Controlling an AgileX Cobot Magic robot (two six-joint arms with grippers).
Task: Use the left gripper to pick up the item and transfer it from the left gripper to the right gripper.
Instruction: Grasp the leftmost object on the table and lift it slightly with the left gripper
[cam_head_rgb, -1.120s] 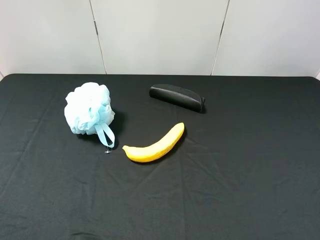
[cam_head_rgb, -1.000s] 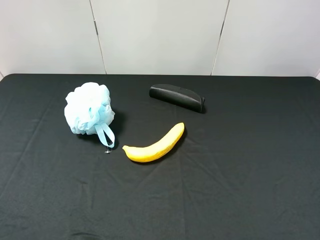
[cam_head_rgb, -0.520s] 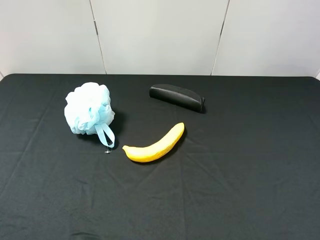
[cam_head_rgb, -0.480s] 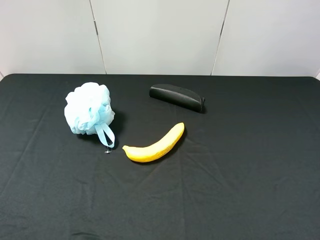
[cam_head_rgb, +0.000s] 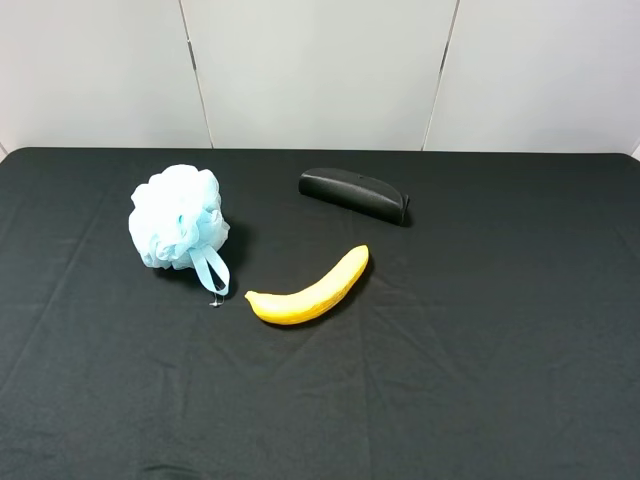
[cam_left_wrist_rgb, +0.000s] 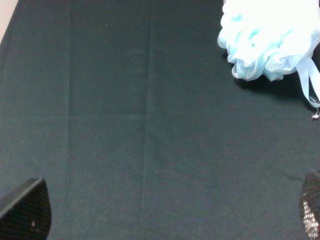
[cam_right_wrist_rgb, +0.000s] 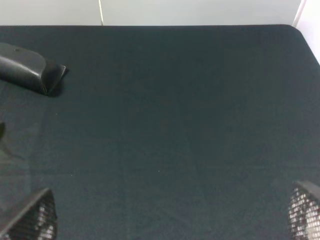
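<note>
Take the banana (cam_head_rgb: 308, 290) as the marker. It lies curved on the black-draped table (cam_head_rgb: 500, 380), near the middle, and everything else sorts itself around it.

Out to the left of it is the left claw (cam_left_wrist_rgb: 167, 212), which I can only make out through its own wrist camera. Its two dark, mesh-faced fingers (cam_left_wrist_rgb: 27, 212) stand wide apart: released, with nothing but bare cloth between them. The pouf (cam_left_wrist_rgb: 267, 42) shows at the edge of that view, well apart from both fingers.

The fluffy light-blue pouf (cam_head_rgb: 178, 217) rests on the table to the left of the banana and a little farther back, not touching it. Its pale blue ribbon loop (cam_head_rgb: 210, 270) trails off the ball across the cloth and ends near the banana's left tip, with a small gap between them. There is a tiny speck at the ribbon's end — too small to tell what it is.

Behind the banana and slightly to its right lies a black oblong case (cam_head_rgb: 354, 195), set at a slant and apart from the fruit.

To the right of the banana is the right claw (cam_right_wrist_rgb: 167, 215), again seen only through its wrist camera, over plain cloth. Its meshed fingers (cam_right_wrist_rgb: 30, 220) are spread wide and hold nothing. One end of the case (cam_right_wrist_rgb: 27, 67) shows in that view, well clear of the fingers.
</note>
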